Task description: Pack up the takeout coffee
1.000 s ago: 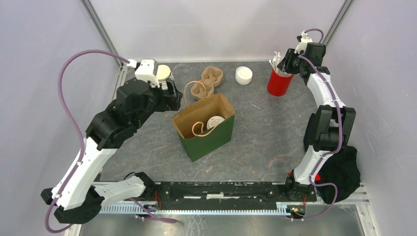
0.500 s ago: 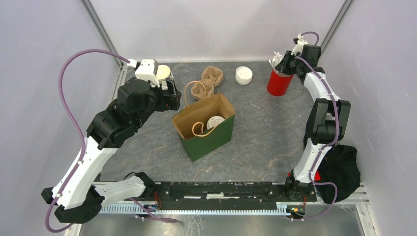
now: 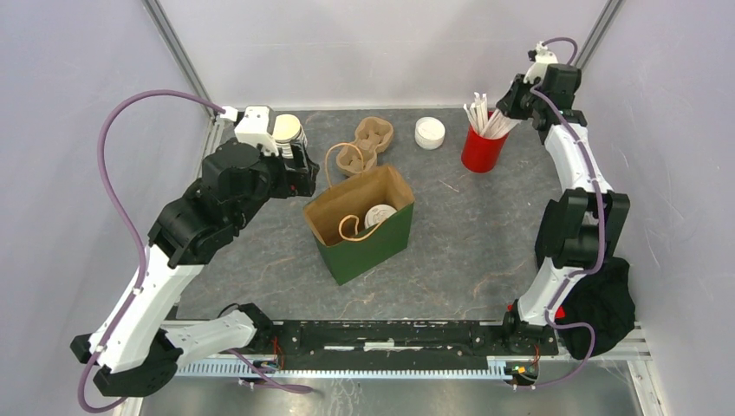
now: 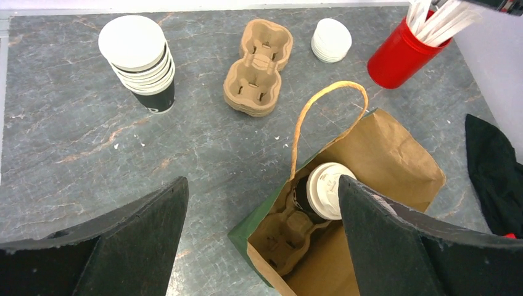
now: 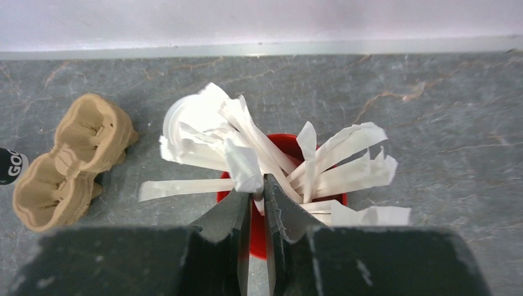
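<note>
Because the takeout coffee [image 4: 329,188] already stands upright in a pulp carrier [image 4: 285,233] at the bottom of the open paper bag [image 3: 368,243], its white lid showing just inside the rim, the main packing looks done and what is left seems to be an extra. That would explain the right end effector [image 5: 257,196]: it hangs over the red cup [image 3: 478,154] at two o'clock from the bag, its fingers nearly pressed together and pinching one wrapped straw [image 5: 242,165] out of the white bundle standing in that cup, probably to carry it to the bag. The left end effector [image 4: 262,185] is spread wide and holds nothing, hovering at ten o'clock of the bag, apparently parked clear of its mouth. On the table [image 3: 485,225], a stack of lidless cups [image 3: 289,132] sits at eleven o'clock, spare carriers [image 3: 368,143] at twelve, and a stack of lids [image 3: 429,133] at one.
</note>
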You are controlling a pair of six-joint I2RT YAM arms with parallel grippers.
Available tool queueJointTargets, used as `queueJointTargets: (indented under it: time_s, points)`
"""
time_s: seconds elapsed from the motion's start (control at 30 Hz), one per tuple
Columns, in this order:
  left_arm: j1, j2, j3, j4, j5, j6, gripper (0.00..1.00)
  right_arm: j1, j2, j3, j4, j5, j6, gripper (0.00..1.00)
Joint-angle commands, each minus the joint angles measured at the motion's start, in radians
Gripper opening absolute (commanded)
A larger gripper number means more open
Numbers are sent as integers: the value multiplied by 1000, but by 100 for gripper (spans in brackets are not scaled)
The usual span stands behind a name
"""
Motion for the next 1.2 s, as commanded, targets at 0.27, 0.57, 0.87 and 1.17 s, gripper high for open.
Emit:
queueJointTargets:
  time_s: [0.27, 0.57, 0.87, 1.17]
  points:
    - [-3, -55, 19, 82, -2, 47, 97, -1, -427, -10, 23, -14, 213, 17]
    - [-3, -57, 54, 152, -52, -66, 100, 106, -642, -322, 435, -262, 731, 7]
    - [-3, 17, 251, 9, -35, -168, 100, 371, -686, -340, 411, -268, 742, 3]
    - [-2, -46, 222, -46, 86, -386, 100, 676, -759, -498, 375, -10, 524, 2]
